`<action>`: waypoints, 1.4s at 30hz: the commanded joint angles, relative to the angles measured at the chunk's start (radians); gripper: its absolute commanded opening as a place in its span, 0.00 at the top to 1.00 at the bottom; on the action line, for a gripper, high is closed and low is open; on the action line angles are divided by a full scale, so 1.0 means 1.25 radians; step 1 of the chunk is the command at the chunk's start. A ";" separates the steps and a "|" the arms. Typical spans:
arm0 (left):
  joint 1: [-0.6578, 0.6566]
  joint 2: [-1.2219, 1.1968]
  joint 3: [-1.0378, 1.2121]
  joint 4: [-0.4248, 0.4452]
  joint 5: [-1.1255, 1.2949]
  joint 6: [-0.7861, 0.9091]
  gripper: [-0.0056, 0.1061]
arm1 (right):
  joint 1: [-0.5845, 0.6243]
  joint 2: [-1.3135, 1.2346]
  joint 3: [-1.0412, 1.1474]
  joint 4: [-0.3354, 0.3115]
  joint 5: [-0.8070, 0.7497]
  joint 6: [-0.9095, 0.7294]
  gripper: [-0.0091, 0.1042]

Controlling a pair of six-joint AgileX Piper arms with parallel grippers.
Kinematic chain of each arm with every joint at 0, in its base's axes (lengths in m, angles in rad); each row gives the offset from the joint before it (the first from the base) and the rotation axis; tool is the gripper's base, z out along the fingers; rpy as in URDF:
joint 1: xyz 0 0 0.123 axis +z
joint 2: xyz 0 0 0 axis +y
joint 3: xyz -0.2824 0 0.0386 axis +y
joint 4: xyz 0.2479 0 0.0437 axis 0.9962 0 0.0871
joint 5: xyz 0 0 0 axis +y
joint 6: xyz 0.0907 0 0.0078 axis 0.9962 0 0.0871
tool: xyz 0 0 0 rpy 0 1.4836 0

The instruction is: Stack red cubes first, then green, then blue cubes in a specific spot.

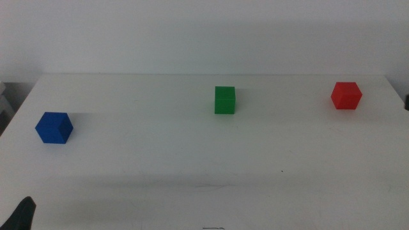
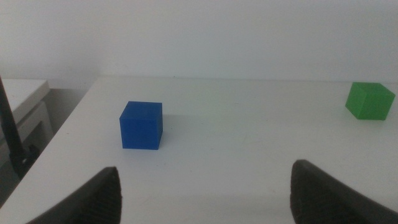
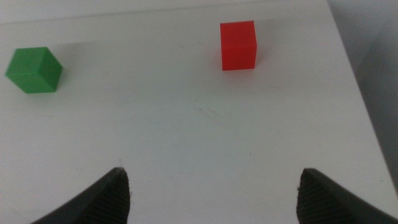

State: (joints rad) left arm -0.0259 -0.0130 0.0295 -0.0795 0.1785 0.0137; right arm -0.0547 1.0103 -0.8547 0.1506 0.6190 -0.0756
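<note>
The red cube (image 1: 346,95) sits on the white table at the far right; it also shows in the right wrist view (image 3: 238,45). The green cube (image 1: 224,100) stands near the table's middle, also seen in the left wrist view (image 2: 369,100) and right wrist view (image 3: 34,70). The blue cube (image 1: 54,128) sits at the left, also in the left wrist view (image 2: 141,125). My left gripper (image 2: 205,193) is open and empty, short of the blue cube; a dark tip shows at the bottom left (image 1: 20,214). My right gripper (image 3: 214,196) is open and empty, short of the red cube.
The white tabletop (image 1: 192,166) runs across the whole view, with a white wall behind. The table's left edge (image 2: 56,134) lies close to the blue cube, and its right edge (image 3: 357,87) lies close to the red cube. A white stand (image 2: 22,99) sits beyond the left edge.
</note>
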 commanded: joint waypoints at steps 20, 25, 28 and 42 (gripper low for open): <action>-0.001 -0.016 -0.003 -0.003 -0.067 -0.006 0.12 | 0.000 0.516 -0.457 -0.010 0.050 -0.001 0.09; -0.001 -0.016 -0.003 -0.003 -0.067 -0.006 0.12 | 0.000 0.670 -0.635 -0.035 0.109 -0.010 0.09; -0.001 -0.016 -0.003 -0.003 -0.067 -0.006 0.12 | 0.000 0.758 -0.725 -0.051 0.129 -0.010 0.09; -0.001 -0.016 -0.003 -0.003 -0.067 -0.006 0.12 | 0.000 0.974 -0.900 -0.088 0.120 -0.006 0.09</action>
State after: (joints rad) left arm -0.0259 -0.0130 0.0295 -0.0795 0.1785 0.0137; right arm -0.0547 2.2828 -1.9433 0.0643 0.8159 -0.0790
